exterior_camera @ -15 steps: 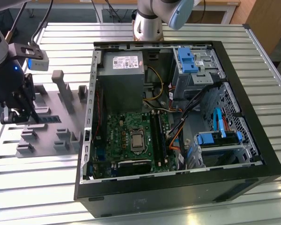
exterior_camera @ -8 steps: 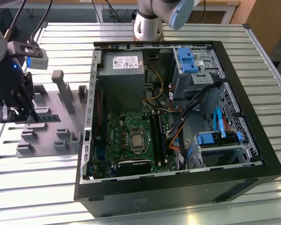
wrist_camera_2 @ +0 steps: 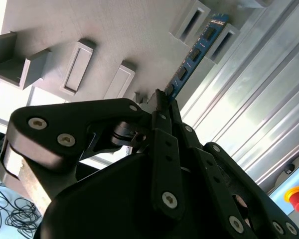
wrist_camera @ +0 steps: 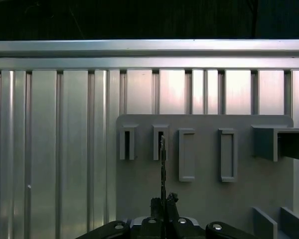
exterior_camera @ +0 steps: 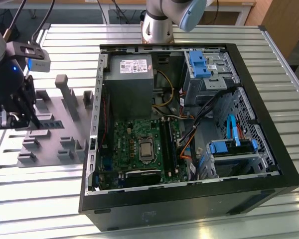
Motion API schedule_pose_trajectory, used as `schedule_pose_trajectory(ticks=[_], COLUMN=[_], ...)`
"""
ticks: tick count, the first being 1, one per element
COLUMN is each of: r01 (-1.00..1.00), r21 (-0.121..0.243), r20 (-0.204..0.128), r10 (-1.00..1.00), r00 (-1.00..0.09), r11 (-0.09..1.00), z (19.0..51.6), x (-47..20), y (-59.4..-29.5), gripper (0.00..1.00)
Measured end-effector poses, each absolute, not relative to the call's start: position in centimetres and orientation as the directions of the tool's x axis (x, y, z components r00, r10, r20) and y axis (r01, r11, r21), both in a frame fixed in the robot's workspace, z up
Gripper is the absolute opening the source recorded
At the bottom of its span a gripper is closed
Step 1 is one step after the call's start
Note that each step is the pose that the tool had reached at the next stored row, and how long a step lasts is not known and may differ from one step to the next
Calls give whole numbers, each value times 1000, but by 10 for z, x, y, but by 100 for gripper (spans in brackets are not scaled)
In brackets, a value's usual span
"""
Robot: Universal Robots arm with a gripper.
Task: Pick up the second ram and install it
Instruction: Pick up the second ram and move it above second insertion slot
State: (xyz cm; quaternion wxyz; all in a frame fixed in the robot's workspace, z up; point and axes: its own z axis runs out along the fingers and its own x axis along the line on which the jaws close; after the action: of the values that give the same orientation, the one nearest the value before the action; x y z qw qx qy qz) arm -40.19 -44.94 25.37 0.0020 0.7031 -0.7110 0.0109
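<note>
One memory stick, the second ram point(wrist_camera_2: 192, 57), is in the grip of the end effector point(wrist_camera_2: 162, 102). The fingers are nearly closed, pinching one end of the thin blue-green board, and the rest of the board juts straight out past the fingertips. By my reading the pick-up half of the task is in hand and the install half has not begun.

In the first wrist view the second ram point(wrist_camera: 162, 164) shows edge-on as a thin dark line. It runs from the end effector point(wrist_camera: 163, 201) to one of the narrow upright pockets of the grey fixture tray point(wrist_camera: 204, 199). I cannot tell whether its far end sits in that pocket or hangs clear of it.

In the exterior view the end effector point(exterior_camera: 32, 119) is over the fixture tray point(exterior_camera: 55, 134), near the edge of the table point(exterior_camera: 20, 199) at the exterior view's left. The open computer case point(exterior_camera: 189, 124) lies well apart, toward the middle of the table. Its motherboard point(exterior_camera: 139, 149) faces up, and the long black memory slots point(exterior_camera: 168, 144) run beside the processor socket.

The move ahead probably calls for a firm, square hold and a straight pull along the pocket, so the board neither twists nor catches on the pocket walls. Seating it would then need the board's long edge lined up with a free slot before any push.
</note>
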Motion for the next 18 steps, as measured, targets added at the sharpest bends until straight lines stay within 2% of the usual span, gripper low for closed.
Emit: schedule_pose_trajectory(ticks=[18], r01=[-1000], r21=[-13], r20=[19], r10=[-1000], r00=[-11], r11=[11], z=[263], x=[-402], y=[-449], gripper=[14])
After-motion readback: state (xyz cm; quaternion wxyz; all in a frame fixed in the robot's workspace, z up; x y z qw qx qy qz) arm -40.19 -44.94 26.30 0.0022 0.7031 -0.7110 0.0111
